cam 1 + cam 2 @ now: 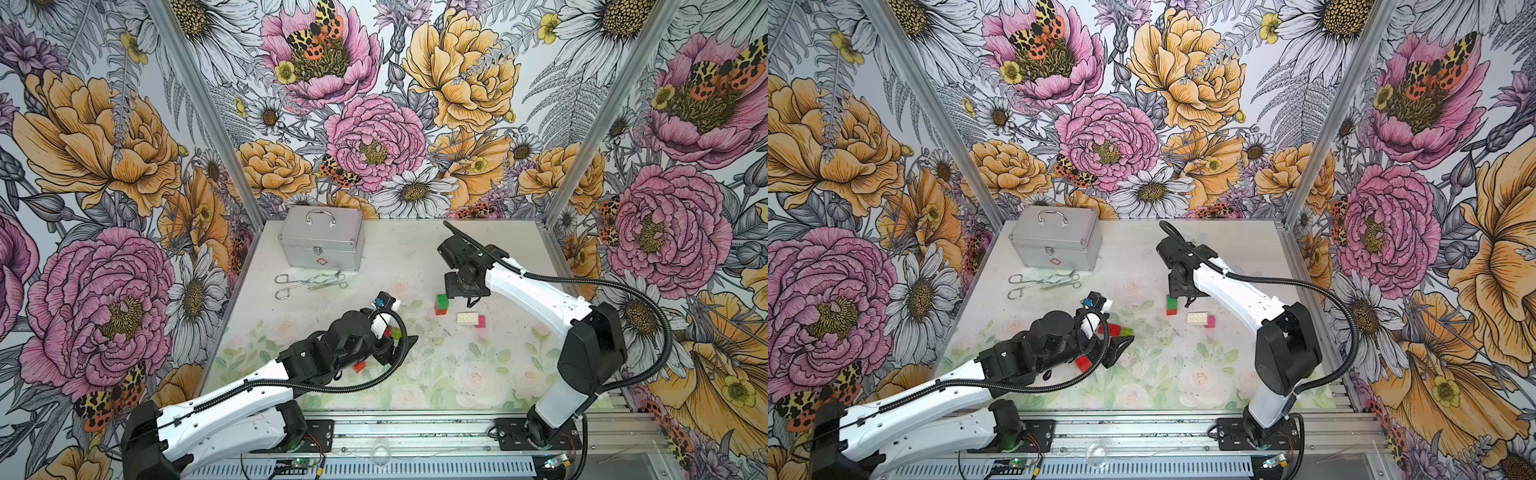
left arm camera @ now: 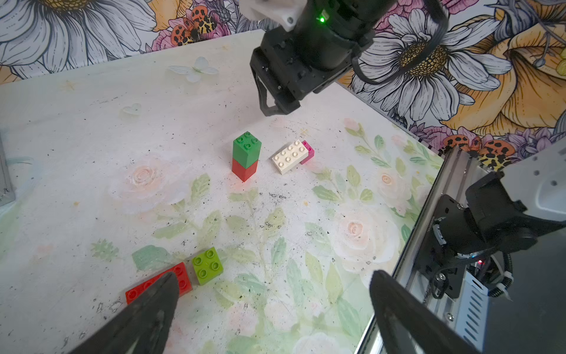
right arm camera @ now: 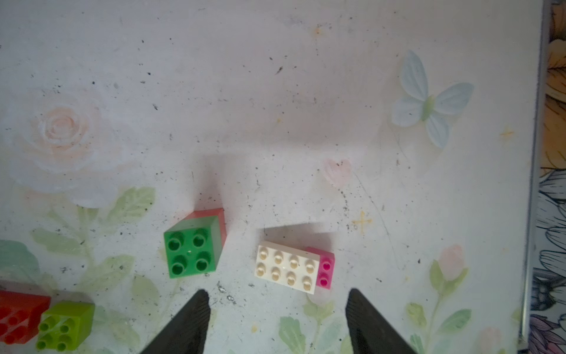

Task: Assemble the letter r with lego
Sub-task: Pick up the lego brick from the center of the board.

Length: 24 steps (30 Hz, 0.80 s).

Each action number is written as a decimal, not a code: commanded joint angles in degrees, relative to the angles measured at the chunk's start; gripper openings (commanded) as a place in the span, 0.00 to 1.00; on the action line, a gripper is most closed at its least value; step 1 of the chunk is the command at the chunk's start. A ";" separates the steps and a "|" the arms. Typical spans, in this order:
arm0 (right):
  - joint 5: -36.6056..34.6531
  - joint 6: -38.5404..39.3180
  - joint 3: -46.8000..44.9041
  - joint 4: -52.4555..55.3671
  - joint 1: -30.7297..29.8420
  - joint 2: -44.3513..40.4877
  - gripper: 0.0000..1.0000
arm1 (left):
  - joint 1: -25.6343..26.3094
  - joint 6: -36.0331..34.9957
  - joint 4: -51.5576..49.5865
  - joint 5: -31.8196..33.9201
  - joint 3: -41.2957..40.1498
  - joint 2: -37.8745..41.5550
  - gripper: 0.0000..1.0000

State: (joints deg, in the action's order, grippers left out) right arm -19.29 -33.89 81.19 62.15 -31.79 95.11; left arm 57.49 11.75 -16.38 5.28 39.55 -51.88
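A dark green brick (image 1: 441, 299) stands stacked on a red brick (image 2: 245, 170) near the table's middle. To the right of this stack, a white brick (image 1: 467, 318) lies flat with a pink brick (image 1: 481, 321) against its end. My right gripper (image 3: 277, 293) hangs open above the table beside these bricks, with nothing between its fingers. A lime brick (image 2: 207, 265) and a long red brick (image 2: 180, 275) lie side by side under my left gripper (image 2: 274, 277), which is wide open and empty. Another red brick (image 1: 1084, 363) shows by the left arm.
A silver metal case (image 1: 321, 239) stands at the back left, with scissors and forceps (image 1: 309, 282) in front of it. An aluminium rail (image 1: 415, 428) runs along the front edge. Flowered walls close in the table on three sides.
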 commanded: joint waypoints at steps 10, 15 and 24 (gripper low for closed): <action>-3.85 -8.21 -12.13 -3.18 -0.65 -1.04 0.74 | 1.00 -1.05 -0.67 0.96 1.76 -1.47 0.99; -2.65 -8.33 -12.20 -5.14 -0.90 1.38 0.74 | 1.14 -0.59 -0.67 0.95 1.18 -1.14 0.99; -1.87 -8.60 -11.00 -6.43 -1.69 5.32 0.74 | 1.24 -0.15 -0.24 1.14 0.13 -1.03 0.99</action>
State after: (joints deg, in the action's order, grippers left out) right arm -21.23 -41.17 68.84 57.06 -32.86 99.63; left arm 58.28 11.57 -16.73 5.32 40.18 -53.36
